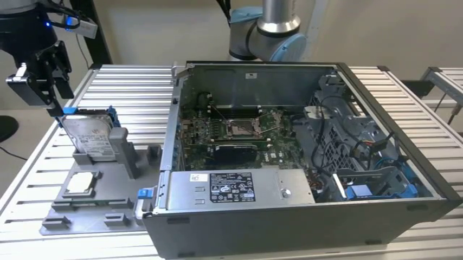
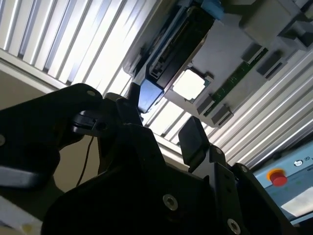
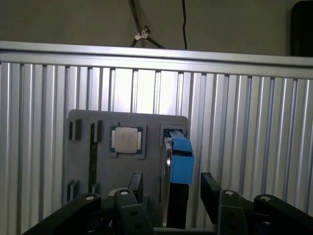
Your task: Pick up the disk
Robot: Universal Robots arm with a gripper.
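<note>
Your arm [image 1: 278, 21] is a silver tube with pale blue joint caps [image 1: 293, 46]. Your gripper [image 3: 172, 188] is matt black, and its blocky fingers [image 3: 211, 188] are fastened with small silver screws [image 2: 169, 199]. A black cable [image 1: 62, 8] loops by the wrist, near a blue light [image 1: 49, 23].

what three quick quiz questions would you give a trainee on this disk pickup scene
1. True or false: the disk lies flat on its grey holder.
2. Pick one. The end effector is: A shut on the disk; B open, poised over the disk; C shut, holding nothing.
3. Fill in: the carrier frame round the disk's edges is ___ in colour.

Key: 1 false, it stands on edge in the holder. 2 B. 3 blue.
</note>
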